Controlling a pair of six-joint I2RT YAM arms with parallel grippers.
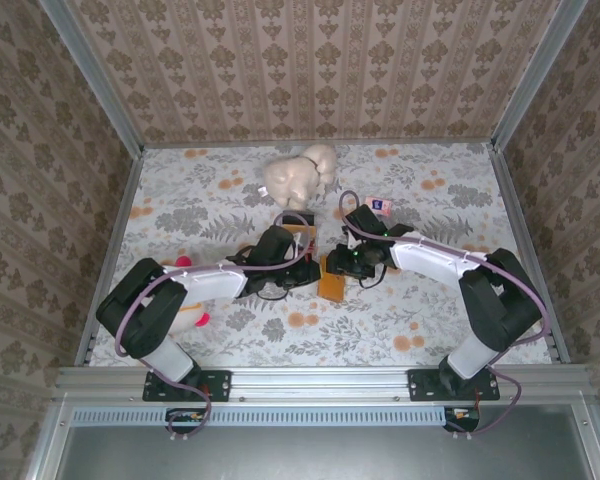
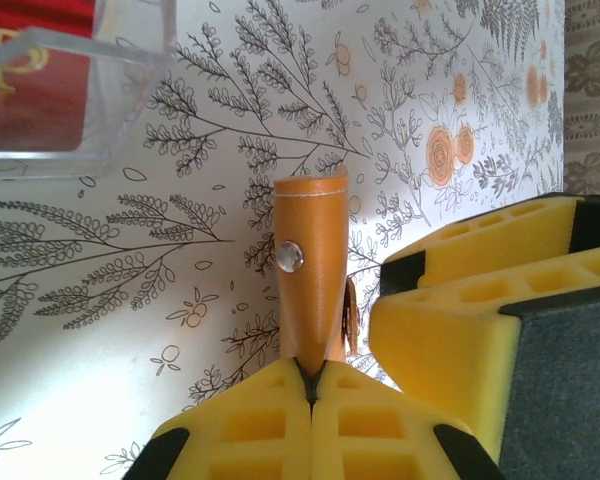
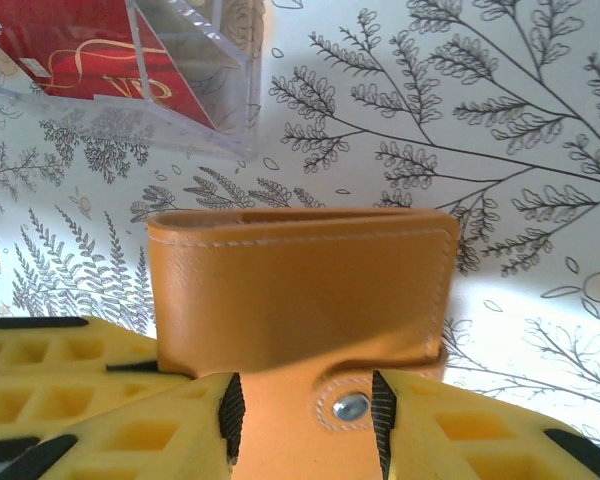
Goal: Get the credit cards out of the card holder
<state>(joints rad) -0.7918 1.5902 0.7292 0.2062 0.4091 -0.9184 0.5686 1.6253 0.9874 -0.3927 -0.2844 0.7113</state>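
Working over a flowered worktop [image 1: 430, 300], with a cream plush toy [image 1: 300, 175] parked toward the far side, well apart from the job. Nearer the middle, two claws at one thing: left claw [image 2: 311, 378] pinched tight on a thin edge of the card holder [image 3: 300, 290], right claw [image 3: 305, 408] part open, closing around the tab end of the same holder, just beside the other claw. Seen edge-on from the left wrist, broadside from the right; lifted or resting on the cloth, cannot tell. Just beyond it, a clear box [image 2: 130, 80] sitting on the cloth, with red credit cards [image 2: 30, 100] and their gold lettering visible through its wall. No telling about cards inside the holder itself: only a dark slot along its top edge. Looks light, and soft rather than stiff, with a smooth, stitched, leather-like skin, likely to bow, fold or slide under a pinch. Better gripped on the stitched rim or the tab than across the pocket mouth, to avoid clamping any cards shut inside. As for the cards: judged thin, rigid and slick, best taken by a protruding short edge, flat in the pinch, with the holder braced by the other claw. Just past the right claw, toward the far side, a small pink packet [image 1: 380, 206], no part of this. Smallest of all, a metal snap stud [image 3: 350, 406] on the tab, right between the right claw's pads [image 3: 230, 415]: hard and round, apt to send a grip skating.
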